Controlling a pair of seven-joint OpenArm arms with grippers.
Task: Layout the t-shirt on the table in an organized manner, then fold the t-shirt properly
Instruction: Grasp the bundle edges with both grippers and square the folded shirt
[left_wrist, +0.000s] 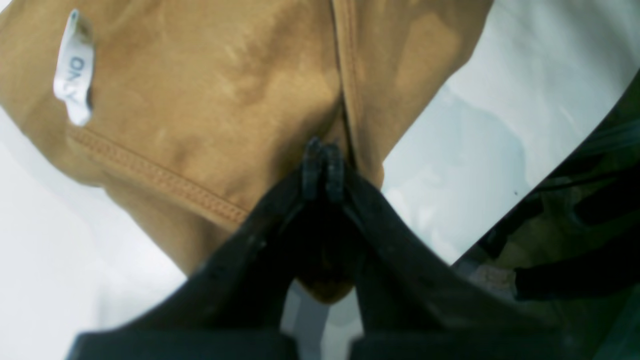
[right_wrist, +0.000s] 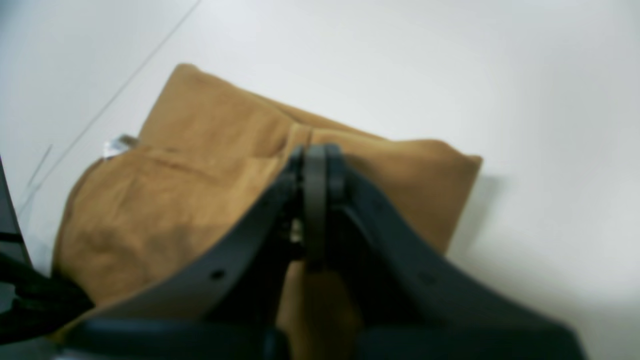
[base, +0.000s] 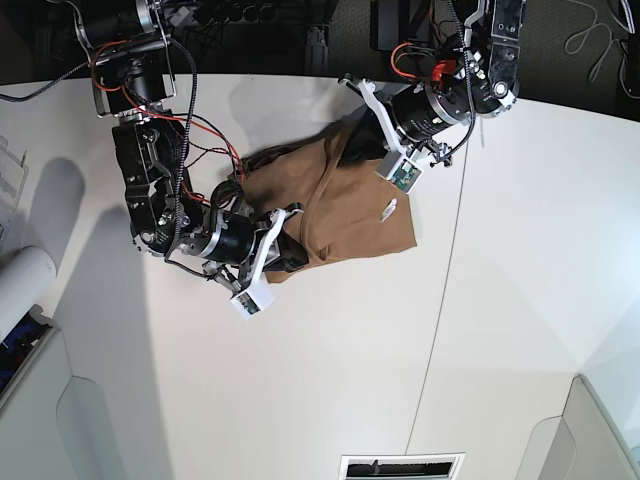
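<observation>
The tan t-shirt (base: 350, 210) hangs bunched and partly folded over from both my grippers above the white table (base: 500, 300), with its white tag (base: 388, 210) showing. My left gripper (base: 350, 110) is at the shirt's far edge, near the back of the table. In the left wrist view that gripper (left_wrist: 322, 150) is shut on a pucker of the t-shirt (left_wrist: 210, 100), beside a stitched hem, with the tag (left_wrist: 74, 70) at the upper left. My right gripper (base: 298, 212) is at the shirt's near-left side. In the right wrist view it (right_wrist: 315, 155) is shut on a fold of the t-shirt (right_wrist: 200, 150).
A thin dark seam (base: 440, 300) runs across the table. A white roll (base: 20, 285) lies at the left edge. Cables and dark gear crowd the back edge (base: 300, 30). A vent (base: 400, 465) sits at the front. The table edge (left_wrist: 525, 190) is close to my left gripper.
</observation>
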